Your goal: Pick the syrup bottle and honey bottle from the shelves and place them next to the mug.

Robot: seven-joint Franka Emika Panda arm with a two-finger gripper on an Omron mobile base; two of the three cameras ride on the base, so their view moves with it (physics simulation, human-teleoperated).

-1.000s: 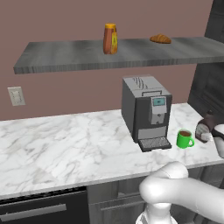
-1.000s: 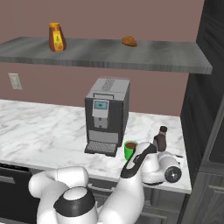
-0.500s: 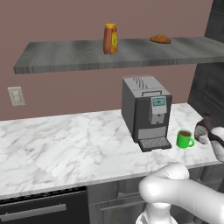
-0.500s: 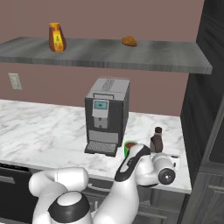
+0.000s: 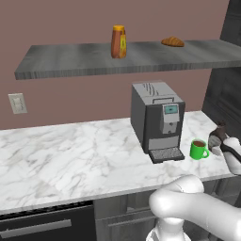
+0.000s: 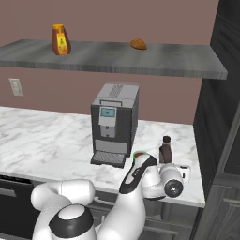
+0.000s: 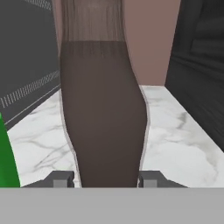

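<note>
The dark brown syrup bottle [image 7: 103, 109] stands upright between my fingertips [image 7: 61, 179], and my gripper [image 7: 106, 179] is shut on its lower body. In the base views the syrup bottle [image 5: 217, 134] [image 6: 165, 149] is low over the white marble counter [image 5: 70, 155], just right of the green mug [image 5: 198, 149]. The mug's green side [image 7: 5, 153] shows at the left of the hand view. Whether the bottle's base touches the counter is hidden. The amber honey bottle [image 5: 118, 42] [image 6: 60, 40] stands on the grey shelf [image 5: 70, 59] [image 6: 117, 58].
A grey coffee machine [image 5: 157, 120] [image 6: 115, 124] stands left of the mug. A brown pastry [image 5: 172, 42] [image 6: 138, 44] lies on the shelf. A dark tall cabinet [image 6: 225, 117] walls off the counter's right end. A wall outlet [image 5: 17, 103] is far left.
My hand with the syrup bottle has shifted slightly lower and closer to the mug. The grip stays shut.
</note>
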